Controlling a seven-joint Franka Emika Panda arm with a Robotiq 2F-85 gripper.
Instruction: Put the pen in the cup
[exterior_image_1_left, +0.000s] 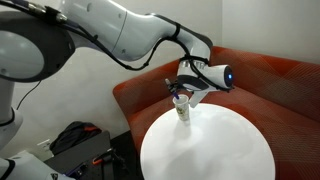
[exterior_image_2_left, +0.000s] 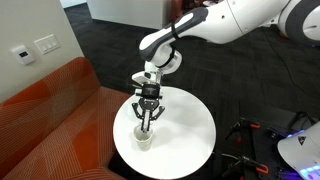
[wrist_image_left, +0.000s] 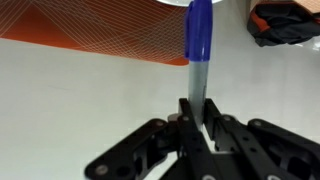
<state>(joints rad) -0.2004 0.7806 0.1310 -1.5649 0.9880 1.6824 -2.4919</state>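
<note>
- Progress looks to be at the delivery stage: the gripper (exterior_image_2_left: 148, 120) is clenched on the pen (wrist_image_left: 199, 40). It pinches the pen's grey part, and the blue cap points away from the wrist camera.
- In both exterior views the gripper hangs right over the cup (exterior_image_2_left: 145, 137), which stands upright on the table (exterior_image_2_left: 192, 128), on the side nearest the sofa (exterior_image_2_left: 50, 112).
- Whether the pen's far end has entered the cup's mouth cannot be told (the exterior views are too small, and the wrist view shows no clear rim).
- Done, by this reading: the pen is picked up and brought over the cup.
- Left: a short descent if one is needed, then releasing the pen so it drops in, then drawing the arm clear without tipping the light cup.
- The surface is a round, smooth white tabletop, and in the wrist view the wall reads as plain and pale.
- As for the room, an orange-red sofa curves around the table and the floor is dark carpet (exterior_image_2_left: 110, 30). Wall plates (exterior_image_2_left: 45, 45) sit on a white wall, and a dark bag (exterior_image_1_left: 75, 140) lies low beside the robot.
</note>
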